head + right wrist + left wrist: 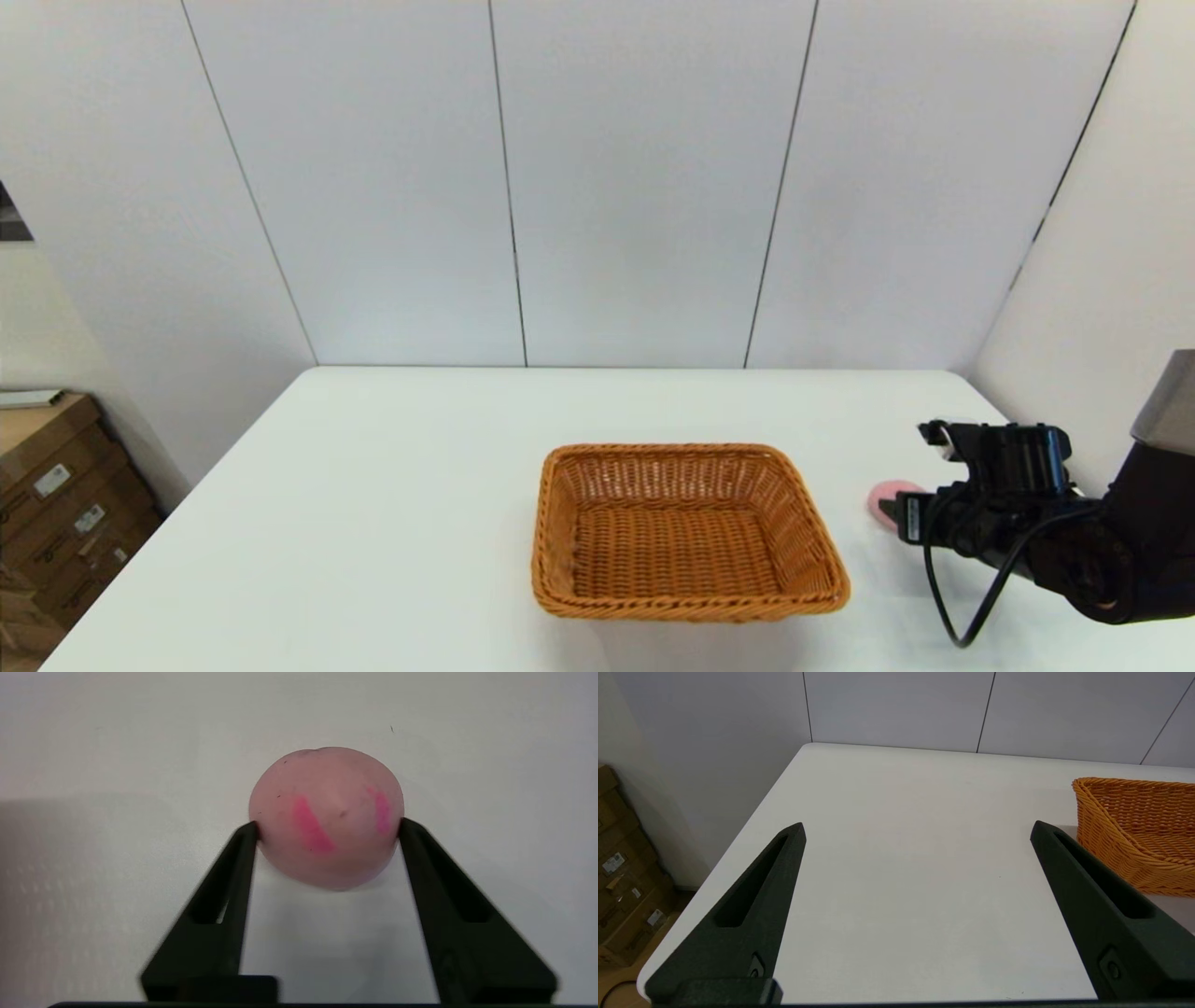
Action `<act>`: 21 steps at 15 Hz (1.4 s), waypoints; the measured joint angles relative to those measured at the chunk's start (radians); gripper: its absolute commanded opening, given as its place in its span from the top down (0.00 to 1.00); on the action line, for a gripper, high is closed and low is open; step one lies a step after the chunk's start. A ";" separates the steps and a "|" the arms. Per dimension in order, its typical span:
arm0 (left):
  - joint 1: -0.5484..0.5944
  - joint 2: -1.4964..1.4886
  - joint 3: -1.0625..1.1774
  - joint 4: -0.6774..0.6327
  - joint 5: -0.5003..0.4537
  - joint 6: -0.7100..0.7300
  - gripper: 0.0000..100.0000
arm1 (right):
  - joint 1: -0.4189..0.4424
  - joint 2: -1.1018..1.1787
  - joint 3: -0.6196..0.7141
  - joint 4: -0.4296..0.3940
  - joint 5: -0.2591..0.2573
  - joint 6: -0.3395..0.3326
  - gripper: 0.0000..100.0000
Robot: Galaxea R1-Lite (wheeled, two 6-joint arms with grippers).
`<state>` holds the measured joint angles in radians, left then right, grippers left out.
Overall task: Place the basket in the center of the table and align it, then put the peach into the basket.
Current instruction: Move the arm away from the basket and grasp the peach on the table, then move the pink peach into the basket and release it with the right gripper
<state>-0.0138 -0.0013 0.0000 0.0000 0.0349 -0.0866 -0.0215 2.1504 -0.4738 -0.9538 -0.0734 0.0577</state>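
The orange-brown wicker basket [686, 532] stands empty near the middle of the white table [392, 485], its edge also showing in the left wrist view [1134, 821]. The pale pink peach [887, 493] rests on the table just right of the basket. My right gripper [898, 511] reaches to it from the right; in the right wrist view both fingertips [250, 833] press the sides of the peach [327, 812], so my right gripper [328, 826] is shut on it. My left gripper [917, 828] hangs open over bare table left of the basket, holding nothing.
Cardboard boxes [56, 504] are stacked on the floor off the table's left edge. Grey wall panels [644, 177] rise just behind the table's far edge. The right arm's black cable [971, 607] loops down near the table's front right.
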 measured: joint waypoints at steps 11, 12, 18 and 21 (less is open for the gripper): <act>0.000 0.000 0.000 0.000 0.000 0.000 0.00 | 0.000 -0.053 0.037 -0.012 0.005 0.060 1.00; 0.000 0.000 0.000 0.000 0.000 0.000 0.00 | 0.001 -0.090 0.041 -0.007 0.015 0.078 1.00; 0.000 0.000 0.000 0.000 0.000 0.000 0.00 | 0.075 -0.456 0.047 0.204 0.050 0.102 1.00; 0.000 0.000 0.000 0.000 0.000 0.000 0.00 | 0.277 -0.647 0.048 0.385 0.046 0.103 1.00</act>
<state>-0.0138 -0.0013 0.0000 0.0000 0.0345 -0.0864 0.2553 1.5034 -0.4255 -0.5691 -0.0274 0.1611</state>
